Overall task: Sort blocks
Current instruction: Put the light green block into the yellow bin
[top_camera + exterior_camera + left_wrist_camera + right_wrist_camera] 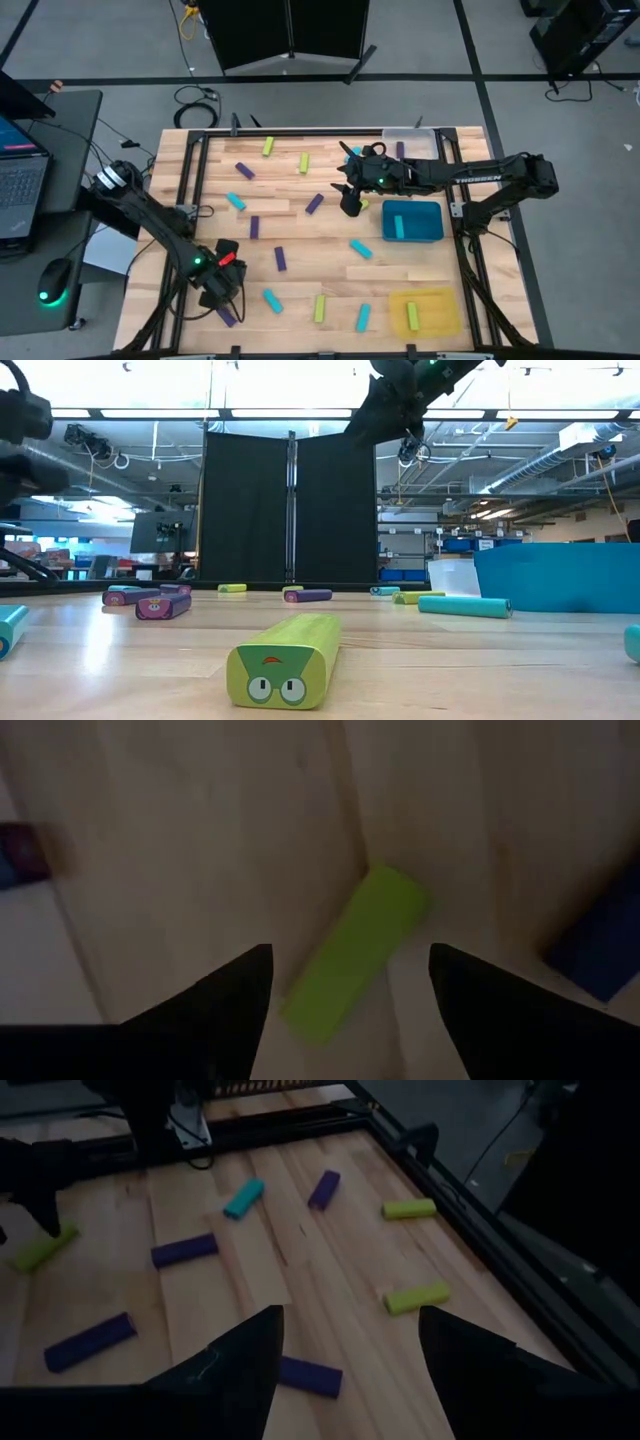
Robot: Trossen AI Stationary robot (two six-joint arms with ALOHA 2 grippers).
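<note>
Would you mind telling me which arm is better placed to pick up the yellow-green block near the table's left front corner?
The left arm: its open end effector hovers directly over that yellow-green rectangular block, while the right end effector hangs empty far across the wooden table.

Only readable text: white "TROSSEN" lettering along the right arm (478,172) forearm in the high view. Laptop screen (18,138) at the table's left edge shows content, too small to read. Yellow-green block (285,658) in the low view carries a cartoon face print, no text.
</note>
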